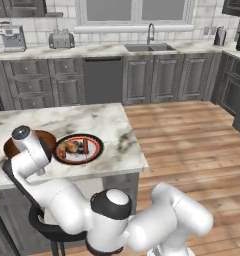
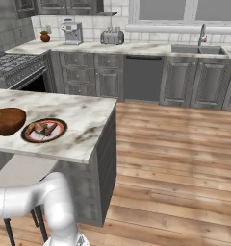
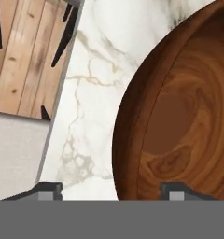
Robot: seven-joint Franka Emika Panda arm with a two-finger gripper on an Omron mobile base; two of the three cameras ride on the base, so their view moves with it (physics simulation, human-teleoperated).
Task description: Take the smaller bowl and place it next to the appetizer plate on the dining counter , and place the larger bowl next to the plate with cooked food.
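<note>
The larger bowl (image 3: 179, 112), deep, glossy and reddish-brown, sits on the dining counter (image 1: 99, 122) just left of the plate with cooked food (image 1: 78, 148). From the other side, the bowl (image 2: 11, 120) almost touches the plate (image 2: 44, 129). My gripper (image 3: 112, 189) hangs open over the bowl's near rim. One fingertip (image 3: 46, 189) is outside over the marble and the other (image 3: 179, 189) is over the bowl's inside. In the left base view my forearm covers part of the bowl (image 1: 44, 139). The smaller bowl and the appetizer plate are out of view.
The counter's edge (image 3: 58, 107) runs close beside the bowl, with dark stool legs (image 3: 65, 32) and wood floor below. A stool seat (image 1: 49, 231) stands under the counter by my arm. The wall counter with sink (image 1: 147, 48), toaster (image 1: 61, 39) and coffee machine (image 1: 12, 36) lies far behind.
</note>
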